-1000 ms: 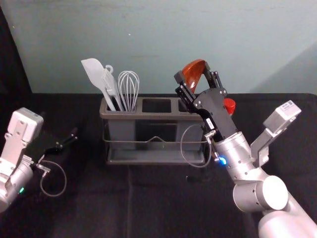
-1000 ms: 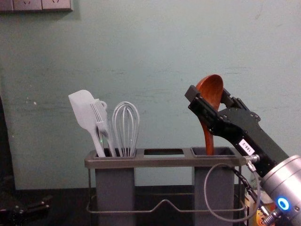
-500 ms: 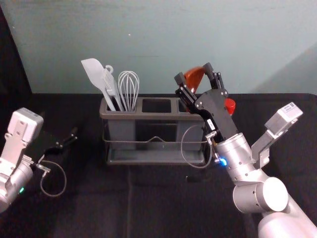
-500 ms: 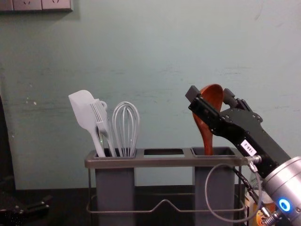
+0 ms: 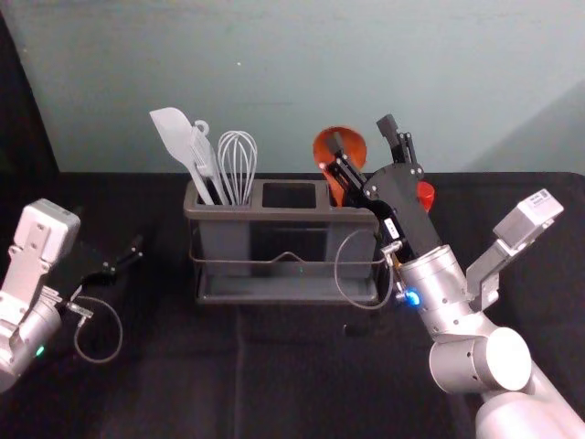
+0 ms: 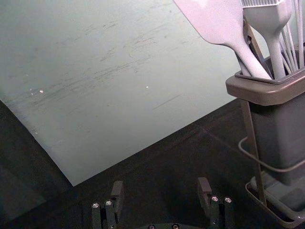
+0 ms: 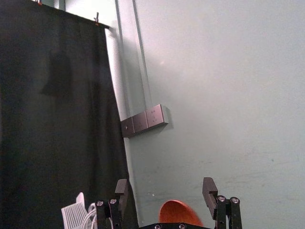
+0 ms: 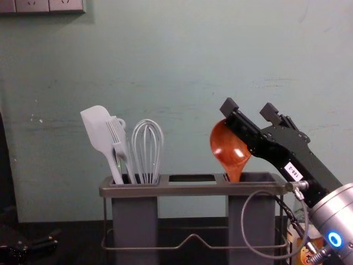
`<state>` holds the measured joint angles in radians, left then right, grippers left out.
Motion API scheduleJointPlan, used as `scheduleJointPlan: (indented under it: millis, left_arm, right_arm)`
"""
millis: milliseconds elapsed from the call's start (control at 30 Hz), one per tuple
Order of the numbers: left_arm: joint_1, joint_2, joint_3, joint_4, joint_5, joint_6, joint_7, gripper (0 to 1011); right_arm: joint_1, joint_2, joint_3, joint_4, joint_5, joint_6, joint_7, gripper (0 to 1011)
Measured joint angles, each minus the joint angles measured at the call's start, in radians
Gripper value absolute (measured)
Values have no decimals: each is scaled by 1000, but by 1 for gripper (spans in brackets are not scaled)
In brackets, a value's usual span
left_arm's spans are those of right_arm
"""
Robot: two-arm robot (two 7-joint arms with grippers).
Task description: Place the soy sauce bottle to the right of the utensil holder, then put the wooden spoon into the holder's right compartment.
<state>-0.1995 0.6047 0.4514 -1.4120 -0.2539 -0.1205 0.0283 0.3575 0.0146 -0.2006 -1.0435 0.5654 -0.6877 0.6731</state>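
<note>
Right hand (image 5: 362,133) gapes before pale wall (image 5: 292,73), left hand (image 5: 137,249) over black cloth (image 5: 292,375).

Wooden spoon (image 8: 223,146) in holder's (image 8: 165,190) right compartment (image 8: 262,221), red-capped bottle (image 5: 425,194) alongside

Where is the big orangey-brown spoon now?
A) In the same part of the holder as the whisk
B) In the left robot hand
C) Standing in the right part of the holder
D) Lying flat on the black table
C: the wooden spoon stands in the holder's right compartment, its bowl up above the rim, with the right gripper's fingers spread open beside it.
</note>
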Motion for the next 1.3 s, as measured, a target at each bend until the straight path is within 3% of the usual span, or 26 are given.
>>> scheduleJointPlan:
  millis: [733,1067,1300]
  left_arm:
    - [0,0,0,0,0,0,0,1011]
    - [0,0,0,0,0,0,0,1011]
    - [0,0,0,0,0,0,0,1011]
  right_arm:
    - [-8,7,7,-44,8,5,2,1002]
    - [-47,84,76,-187,5,35,-53,1003]
    - [-74,136,138,-238,2,56,-89,1002]
